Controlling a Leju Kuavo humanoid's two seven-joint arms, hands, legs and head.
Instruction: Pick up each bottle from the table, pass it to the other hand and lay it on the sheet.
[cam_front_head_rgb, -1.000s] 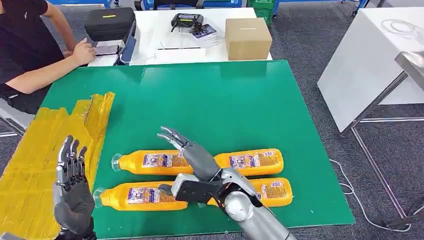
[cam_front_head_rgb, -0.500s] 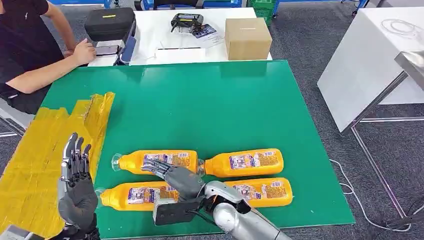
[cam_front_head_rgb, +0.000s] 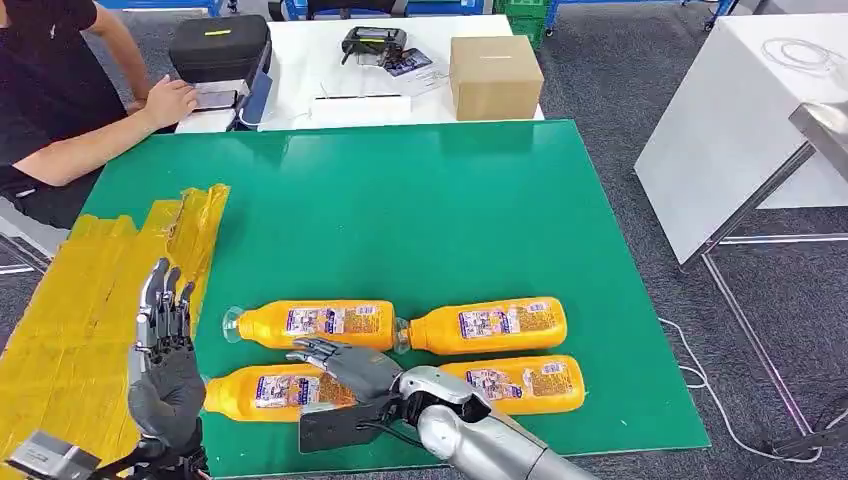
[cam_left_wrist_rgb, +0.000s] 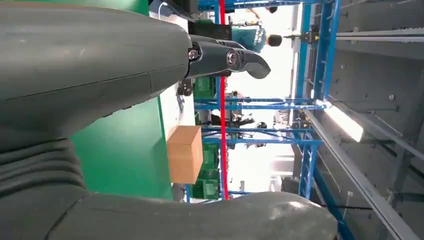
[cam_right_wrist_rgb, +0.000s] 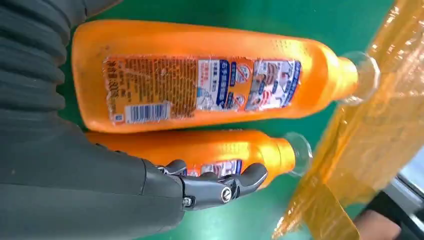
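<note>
Four orange bottles lying on their sides on the green table, in two rows, all beside the yellow sheet: near-left bottle closest to the sheet with its clear cap toward it, far-left bottle just behind, far-right bottle and near-right bottle farther from the sheet. Right hand moving down over the near-left bottle, fingers still above it, grasp not closed. Left hand raised over the sheet's edge, fingers straight and apart, holding nothing.
</note>
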